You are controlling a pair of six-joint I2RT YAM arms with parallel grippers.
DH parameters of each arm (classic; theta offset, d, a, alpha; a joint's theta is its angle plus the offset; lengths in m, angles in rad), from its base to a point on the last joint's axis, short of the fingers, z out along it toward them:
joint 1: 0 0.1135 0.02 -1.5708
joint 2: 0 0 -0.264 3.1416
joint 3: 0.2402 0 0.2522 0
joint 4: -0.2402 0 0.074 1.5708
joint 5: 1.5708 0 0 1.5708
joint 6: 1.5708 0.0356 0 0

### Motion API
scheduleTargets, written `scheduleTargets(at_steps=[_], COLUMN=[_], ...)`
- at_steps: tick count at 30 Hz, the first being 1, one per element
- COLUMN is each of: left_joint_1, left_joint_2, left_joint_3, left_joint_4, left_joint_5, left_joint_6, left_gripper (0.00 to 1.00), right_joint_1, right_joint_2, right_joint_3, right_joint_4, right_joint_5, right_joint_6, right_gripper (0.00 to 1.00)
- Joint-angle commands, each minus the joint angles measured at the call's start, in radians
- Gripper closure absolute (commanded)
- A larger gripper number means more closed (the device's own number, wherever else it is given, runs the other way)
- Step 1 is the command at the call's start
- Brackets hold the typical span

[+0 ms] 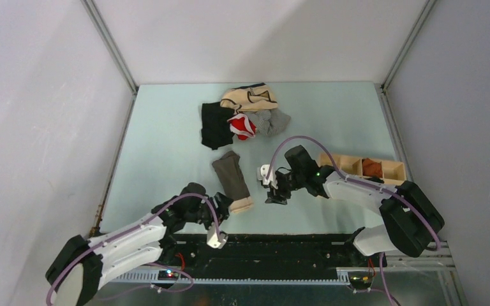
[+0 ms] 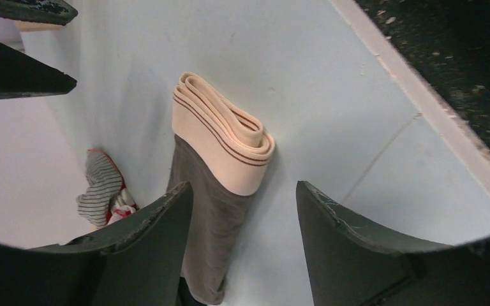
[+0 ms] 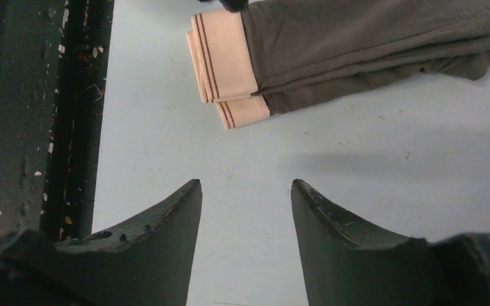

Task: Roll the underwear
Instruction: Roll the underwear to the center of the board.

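While on pale-blue, grey-walled table (image 1: pixel 166 140), underwear (image 1: pixel 231 173)

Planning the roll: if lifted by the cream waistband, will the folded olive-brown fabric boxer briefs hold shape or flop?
Probably flop: the olive-brown boxer briefs lie in soft layers. The loose folds would likely slide apart. The stacked cream waistband looks firmer.

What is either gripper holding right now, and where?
Nothing. Both the left gripper and right gripper are open; the underwear lies folded on the table, ungripped.
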Motion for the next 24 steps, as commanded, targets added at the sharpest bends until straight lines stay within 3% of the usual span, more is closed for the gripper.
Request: scheduleTargets(at_steps=[1, 11, 17, 21, 24], left_joint_1=[-0.012, -0.034, -0.07, -0.08, -0.08], left_joint_2=[0.088, 0.203, 0.301, 0.355, 0.367], left_joint_3=[-0.015, 0.001, 0.013, 0.029, 0.047], left_joint_4=[0.177, 0.183, 0.262, 0.339, 0.358], left_joint_5=[0.024, 0.106, 0.099, 0.083, 0.074], left_joint_6=[0.084, 0.181, 0.167, 0.121, 0.069], left_gripper=[0.34, 0.41, 0.53, 0.69, 0.78], right_joint_1=[-0.005, -0.006, 0.029, 0.077, 0.095], right_joint_2=[0.005, 0.011, 0.004, -0.013, -0.007], right_joint_3=[0.039, 0.009, -0.029, -0.113, -0.185], right_joint_4=[0.034, 0.0, 0.012, 0.152, 0.349], right_joint_5=[-0.024, -0.045, -0.045, -0.027, 0.011], right_joint_6=[0.07, 0.083, -0.061, -0.183, -0.224], right_gripper=[0.42, 0.43, 0.43, 0.42, 0.4])
